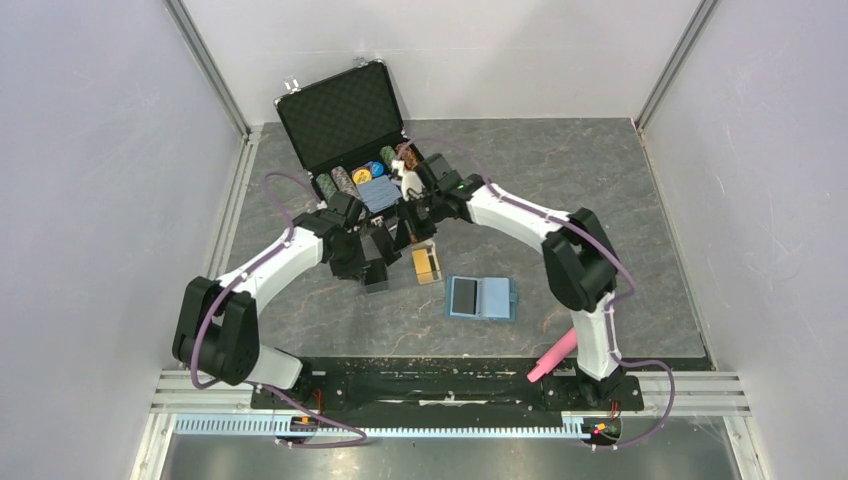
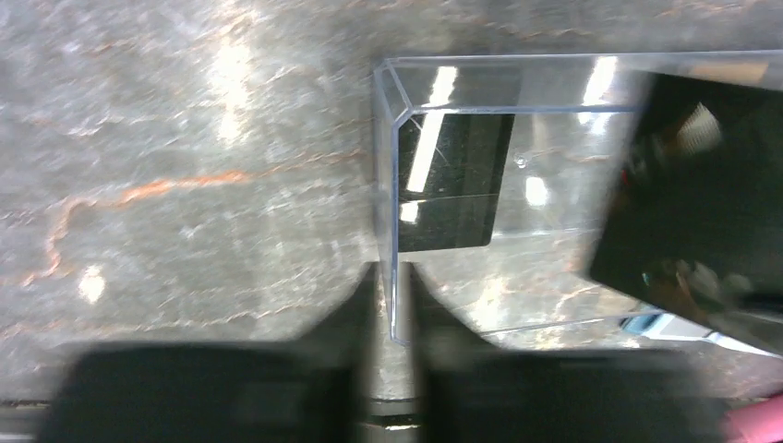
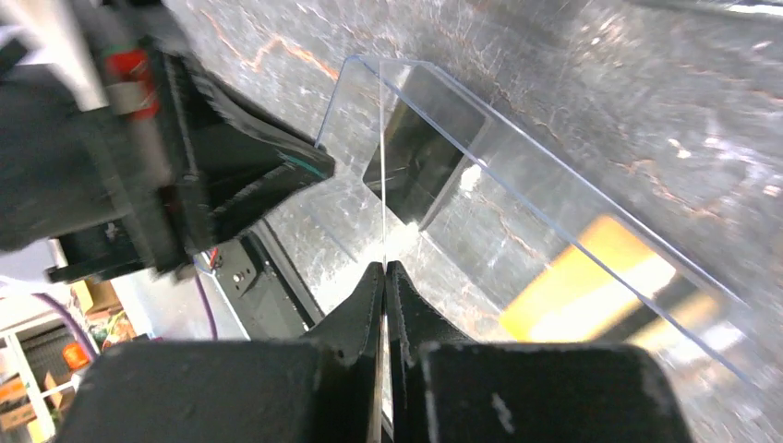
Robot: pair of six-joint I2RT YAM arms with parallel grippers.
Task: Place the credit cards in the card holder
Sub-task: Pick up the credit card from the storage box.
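Observation:
The teal card holder (image 1: pixel 497 298) lies open on the table to the right of both grippers, with a dark card (image 1: pixel 463 295) on its left half. A clear plastic box (image 1: pixel 405 262) stands between the grippers. It holds a gold-orange credit card (image 1: pixel 427 265) and a black credit card (image 2: pixel 457 185). Both cards show through the plastic in the right wrist view, black (image 3: pixel 427 157) and gold (image 3: pixel 591 286). My left gripper (image 2: pixel 395 300) is slightly open around the box's thin wall (image 2: pixel 388 166). My right gripper (image 3: pixel 384 277) is shut on a thin black panel.
An open black briefcase (image 1: pixel 340 115) with stacks of poker chips (image 1: pixel 352 180) stands at the back, just behind the grippers. A pink object (image 1: pixel 550 360) lies by the right arm's base. Metal frame rails run along the table's left and right sides.

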